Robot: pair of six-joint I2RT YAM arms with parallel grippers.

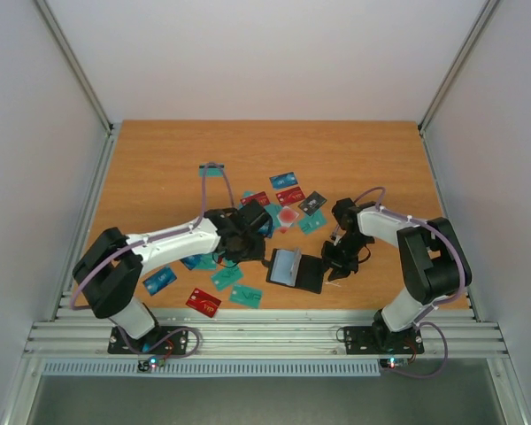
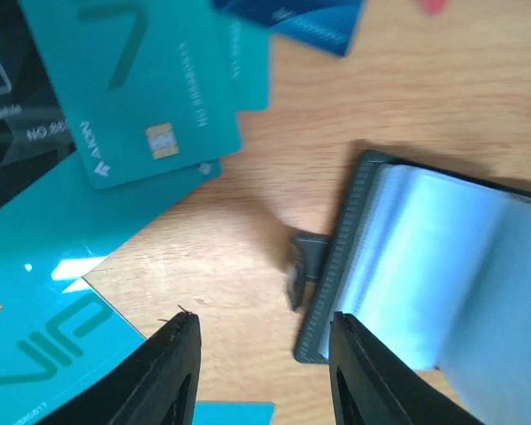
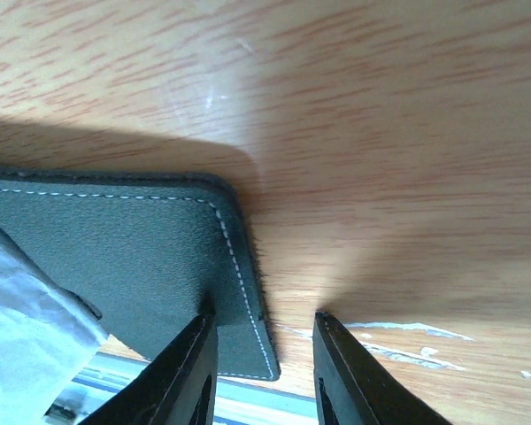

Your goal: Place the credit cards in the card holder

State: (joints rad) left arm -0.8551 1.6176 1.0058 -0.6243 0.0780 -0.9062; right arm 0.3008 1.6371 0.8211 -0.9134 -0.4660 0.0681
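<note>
My left tool (image 2: 265, 376) hangs with jaws apart and empty over the surface (image 2: 239, 230). The open card holder (image 2: 442, 266) lies just to its right, long edge running up the frame, with teal credit cards (image 2: 150, 97) at upper left. My right tool (image 3: 264, 372), jaws apart, straddles the card holder's corner without clamping it.

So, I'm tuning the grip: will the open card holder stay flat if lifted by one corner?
Probably not: the card holder lies hinged open, so a half may swing. Its stitched cover looks thin and soft, likely bending. The clear sleeves look glossy, possibly slippery.
</note>
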